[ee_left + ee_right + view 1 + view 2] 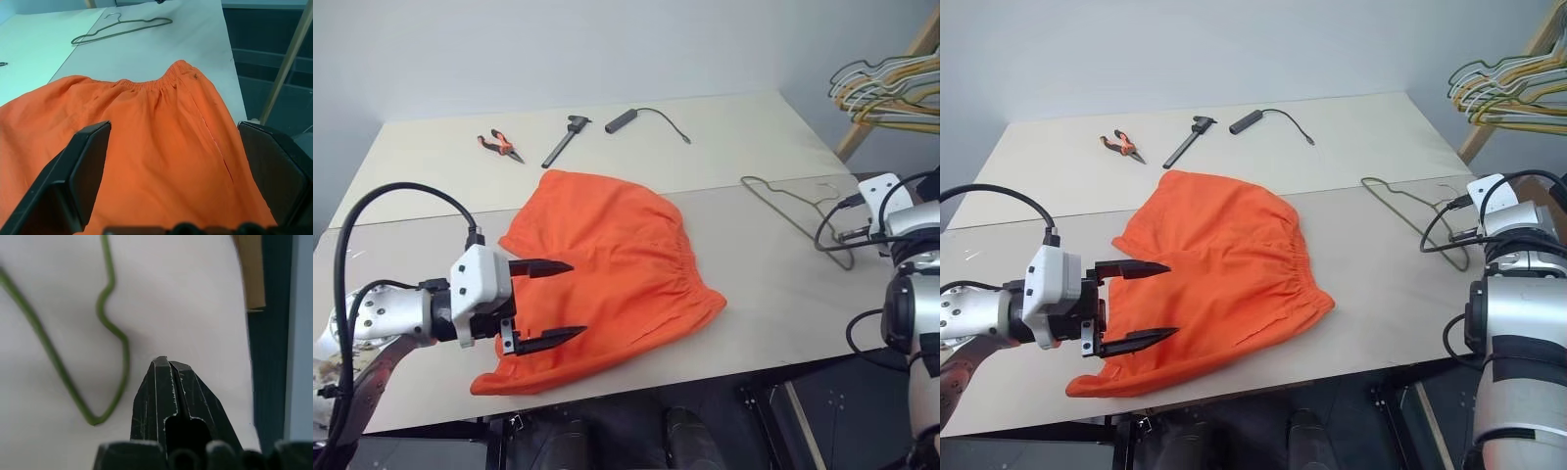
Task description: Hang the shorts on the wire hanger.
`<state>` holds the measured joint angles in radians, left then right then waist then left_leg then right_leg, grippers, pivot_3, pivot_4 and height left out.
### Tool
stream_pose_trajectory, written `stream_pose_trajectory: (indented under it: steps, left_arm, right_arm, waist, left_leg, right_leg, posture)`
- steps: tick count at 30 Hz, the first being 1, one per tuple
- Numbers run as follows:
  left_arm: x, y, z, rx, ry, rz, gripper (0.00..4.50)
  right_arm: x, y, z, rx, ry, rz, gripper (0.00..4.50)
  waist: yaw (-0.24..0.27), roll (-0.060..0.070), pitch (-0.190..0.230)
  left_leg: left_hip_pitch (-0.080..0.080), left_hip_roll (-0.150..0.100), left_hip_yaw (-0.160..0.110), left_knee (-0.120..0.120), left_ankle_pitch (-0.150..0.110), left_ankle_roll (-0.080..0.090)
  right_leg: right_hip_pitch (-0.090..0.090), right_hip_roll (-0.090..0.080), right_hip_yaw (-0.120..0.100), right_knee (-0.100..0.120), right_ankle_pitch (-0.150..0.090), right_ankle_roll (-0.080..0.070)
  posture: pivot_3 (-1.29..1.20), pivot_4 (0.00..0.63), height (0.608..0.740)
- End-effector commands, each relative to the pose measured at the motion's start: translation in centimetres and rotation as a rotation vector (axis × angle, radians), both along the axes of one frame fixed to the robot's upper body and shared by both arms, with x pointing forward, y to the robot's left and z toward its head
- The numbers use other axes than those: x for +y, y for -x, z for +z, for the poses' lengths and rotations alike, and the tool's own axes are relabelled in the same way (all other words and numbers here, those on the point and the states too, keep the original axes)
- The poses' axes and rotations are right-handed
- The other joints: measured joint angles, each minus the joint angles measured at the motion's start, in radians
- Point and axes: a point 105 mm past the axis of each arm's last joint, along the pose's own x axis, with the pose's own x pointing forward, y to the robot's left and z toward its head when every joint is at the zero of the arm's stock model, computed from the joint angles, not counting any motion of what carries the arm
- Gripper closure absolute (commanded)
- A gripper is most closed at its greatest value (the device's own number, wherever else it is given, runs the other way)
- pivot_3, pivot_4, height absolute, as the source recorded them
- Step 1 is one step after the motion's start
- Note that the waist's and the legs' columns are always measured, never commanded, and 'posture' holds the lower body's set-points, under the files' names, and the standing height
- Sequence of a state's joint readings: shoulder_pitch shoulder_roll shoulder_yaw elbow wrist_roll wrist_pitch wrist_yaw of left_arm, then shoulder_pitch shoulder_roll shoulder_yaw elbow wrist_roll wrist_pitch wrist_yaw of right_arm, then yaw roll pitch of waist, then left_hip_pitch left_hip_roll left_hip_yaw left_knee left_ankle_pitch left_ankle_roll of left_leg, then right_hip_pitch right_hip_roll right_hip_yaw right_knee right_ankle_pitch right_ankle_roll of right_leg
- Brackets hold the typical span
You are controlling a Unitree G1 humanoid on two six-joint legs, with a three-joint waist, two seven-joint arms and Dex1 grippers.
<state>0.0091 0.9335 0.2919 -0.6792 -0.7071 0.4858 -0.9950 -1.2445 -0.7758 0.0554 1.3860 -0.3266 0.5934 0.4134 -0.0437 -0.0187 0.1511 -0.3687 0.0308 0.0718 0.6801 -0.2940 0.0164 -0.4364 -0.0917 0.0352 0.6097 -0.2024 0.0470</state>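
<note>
The bright orange shorts (607, 264) lie flat in the middle of the table, with the gathered waistband toward the right. My left gripper (578, 299) hovers open over their near left corner, its black fingers (88, 161) spread wide with nothing between them. The thin wire hanger (781, 212) lies flat on the table to the right of the shorts. My right gripper (168, 363) is shut and empty. It points down at the bare tabletop just beside the hanger's bent wire (51, 357), clear of it.
Orange-handled pliers (499, 147), a black caliper-like tool (566, 140) and a black cable with a cylindrical end (626, 119) lie at the back of the table. A bunch of coloured hangers (891, 88) hangs on a wooden rack at the far right. The table's (783, 323) right edge is close to my right gripper.
</note>
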Motion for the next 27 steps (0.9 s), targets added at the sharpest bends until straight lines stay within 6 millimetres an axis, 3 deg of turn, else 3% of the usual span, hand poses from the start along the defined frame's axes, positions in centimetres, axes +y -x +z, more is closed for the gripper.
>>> stream_pose_trajectory:
  steps: [1,27]
  left_arm:
    - [0.1,0.6,0.9,-0.042,-0.02,-0.002,0.0]
    - [0.3,2.1,1.1,-0.029,-0.036,0.055,0.0]
  right_arm:
    - [0.6,-0.3,0.9,-0.025,-0.054,0.003,4.46]
    - [0.9,0.7,-1.1,0.033,-0.168,-0.041,4.46]
  waist:
    - [0.004,0.0,0.0]
    - [0.036,0.0,0.014]
  left_leg:
    - [-0.001,0.0,0.0,0.0,0.0,0.0]
    - [-0.002,0.0,0.0,0.0,0.0,0.0]
  right_leg:
    - [-0.001,0.0,0.0,0.0,0.0,0.0]
    - [-0.001,0.0,-0.001,-0.001,0.0,0.0]
  posture:
    - [0.1,0.167,0.74]
    - [0.16,0.182,0.74]
